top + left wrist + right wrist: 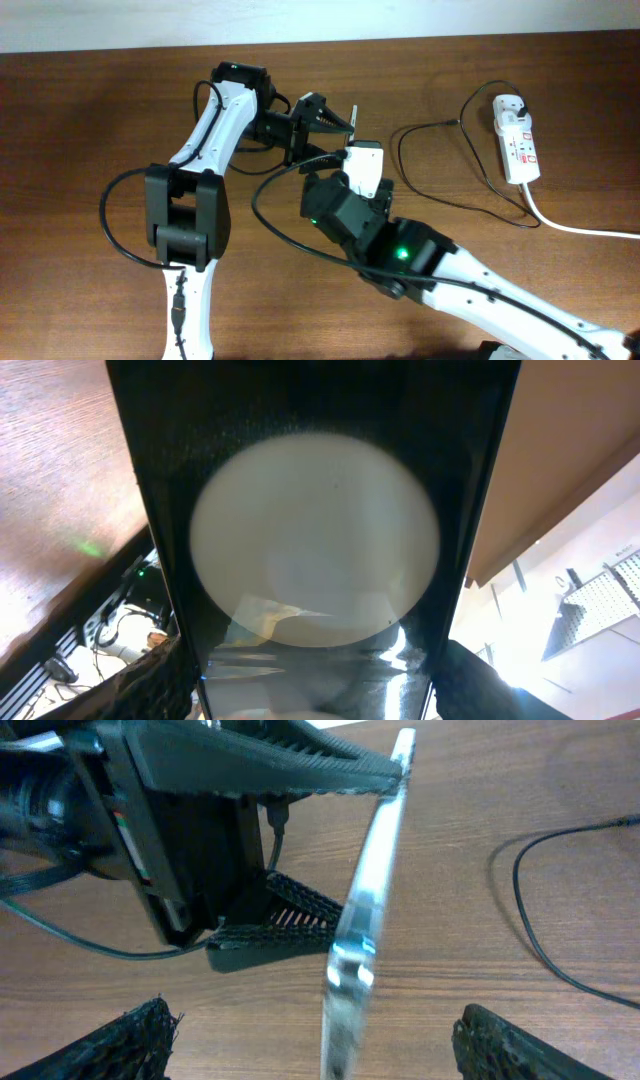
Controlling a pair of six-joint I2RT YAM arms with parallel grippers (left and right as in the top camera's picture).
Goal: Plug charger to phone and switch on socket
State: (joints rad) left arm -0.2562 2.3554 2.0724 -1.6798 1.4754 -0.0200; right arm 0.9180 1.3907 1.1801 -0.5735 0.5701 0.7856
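Left claw (340, 118) clenches the phone (320, 560) on edge, seemingly presenting its port; right claw (315, 1025) gapes empty, charger (440, 125) lying on desk (90, 110).

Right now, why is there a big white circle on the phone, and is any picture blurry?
Left wrist view: the glossy phone fills the frame, and its pale round patch looks like glare. Right wrist view: its thin edge is blurred and shiny. Overhead view: sharp, phone seen edge-on.

Wooden table (80, 120), brown, things at its right end.
The socket (518, 140) lies flat; the charger (428, 126) cable loops just left of it; the socket's white cord (570, 228) trails rightward.
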